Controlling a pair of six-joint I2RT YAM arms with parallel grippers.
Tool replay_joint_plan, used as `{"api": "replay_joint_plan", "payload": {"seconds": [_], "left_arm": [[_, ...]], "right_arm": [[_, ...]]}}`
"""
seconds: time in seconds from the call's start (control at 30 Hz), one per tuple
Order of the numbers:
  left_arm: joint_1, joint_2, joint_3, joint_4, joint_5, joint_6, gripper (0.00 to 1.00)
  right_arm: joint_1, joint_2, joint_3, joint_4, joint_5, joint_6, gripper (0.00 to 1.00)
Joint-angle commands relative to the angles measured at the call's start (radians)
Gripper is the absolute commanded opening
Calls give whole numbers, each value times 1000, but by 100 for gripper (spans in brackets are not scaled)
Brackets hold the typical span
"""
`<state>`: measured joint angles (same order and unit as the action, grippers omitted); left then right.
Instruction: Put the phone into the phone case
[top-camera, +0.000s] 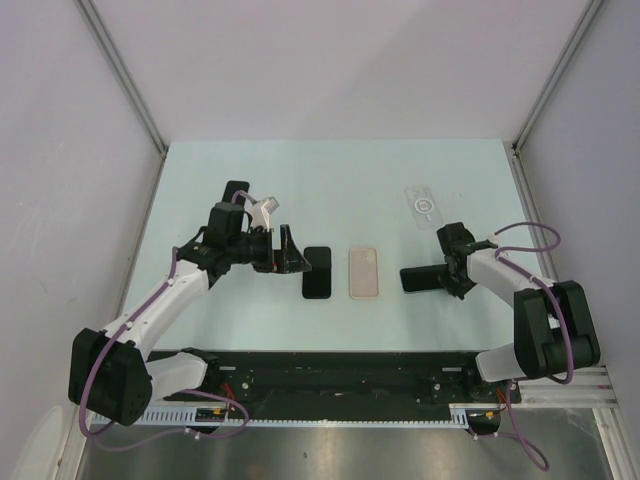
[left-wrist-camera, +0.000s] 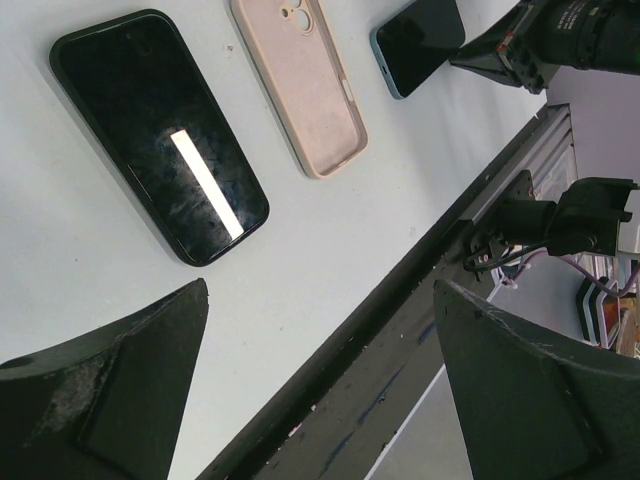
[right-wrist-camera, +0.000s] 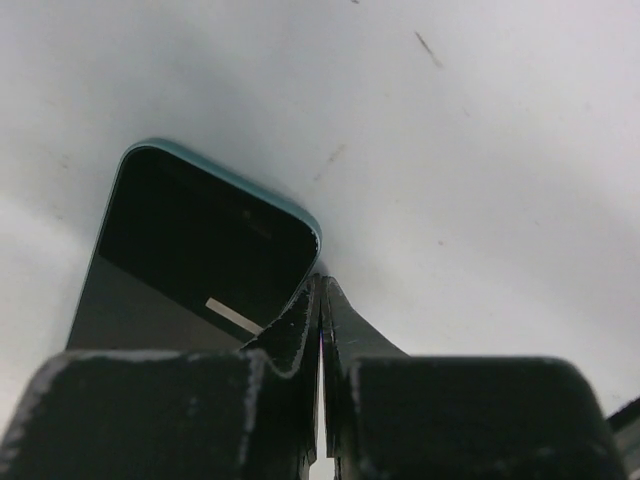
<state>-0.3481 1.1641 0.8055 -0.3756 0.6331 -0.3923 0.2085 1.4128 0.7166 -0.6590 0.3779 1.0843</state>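
Note:
A black phone (top-camera: 317, 272) (left-wrist-camera: 160, 135) lies flat, screen up, at the table's middle. Just right of it lies a beige phone case (top-camera: 363, 273) (left-wrist-camera: 300, 80), open side up. Further right lies a second phone with a teal edge (top-camera: 412, 279) (left-wrist-camera: 418, 42) (right-wrist-camera: 200, 240). My left gripper (top-camera: 289, 252) (left-wrist-camera: 320, 300) hovers open just left of the black phone, with nothing between its fingers. My right gripper (top-camera: 443, 276) (right-wrist-camera: 320, 285) is shut, its tips against the right end of the teal-edged phone and holding nothing.
A clear case with a ring mark (top-camera: 424, 204) lies at the back right of the table. The black rail (left-wrist-camera: 400, 300) runs along the near table edge. Grey walls close in the left, back and right sides.

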Motion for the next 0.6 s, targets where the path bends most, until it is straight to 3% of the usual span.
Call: {"api": "replay_joint_plan", "payload": {"seconds": [0.0,0.27,0.57], "left_arm": [[5,-20,-5,26,24,1,98],[6,-20,-5,24,19,3,98],[6,-21,-3,21,16,4,98]], "right_arm": [[5,47,0,139,21,-52,0],[5,143,53,334,-10,-250,0],[6,186,159,338,-48,-397,8]]}}
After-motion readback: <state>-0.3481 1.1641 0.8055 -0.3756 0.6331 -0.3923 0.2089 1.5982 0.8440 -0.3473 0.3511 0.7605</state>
